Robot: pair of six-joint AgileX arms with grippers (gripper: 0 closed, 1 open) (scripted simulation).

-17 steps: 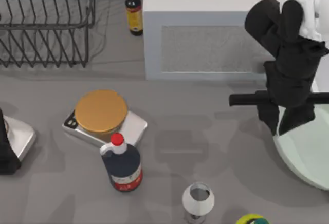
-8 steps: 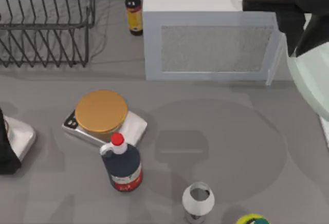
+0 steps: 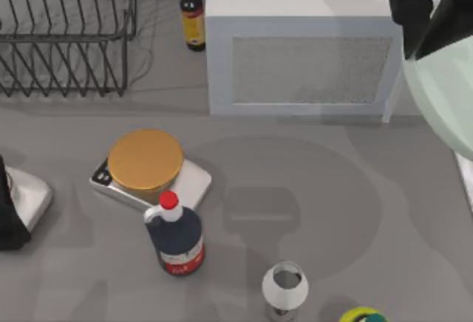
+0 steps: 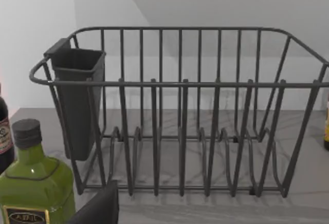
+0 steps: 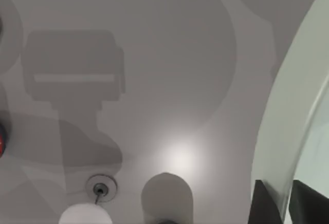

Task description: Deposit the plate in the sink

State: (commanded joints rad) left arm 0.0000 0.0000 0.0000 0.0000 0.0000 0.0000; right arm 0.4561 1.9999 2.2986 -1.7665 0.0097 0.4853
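Observation:
The pale mint green plate (image 3: 443, 93) hangs in the air at the table's right edge, partly cut off by the picture's side. My right gripper (image 3: 421, 38) is shut on its left rim, in front of the white box. In the right wrist view the plate's rim (image 5: 295, 106) runs between two dark fingertips (image 5: 266, 203), with the gripper (image 5: 288, 206) closed on it. A narrow white sliver of the sink (image 3: 467, 185) lies at the right edge, below the plate. My left arm (image 3: 7, 218) rests parked at the table's left edge.
A big white box (image 3: 303, 41) stands at the back. A wire dish rack (image 3: 66, 34) sits back left, also facing the left wrist camera (image 4: 180, 116) beside a green bottle (image 4: 33, 183). A dark bottle (image 3: 194, 15), golden disc (image 3: 145, 161), red-capped bottle (image 3: 176, 237) and white cup (image 3: 285, 286) stand about.
My right gripper has carried the plate up off the table's right side and toward the back right, where it now looks larger. The left arm has not moved.

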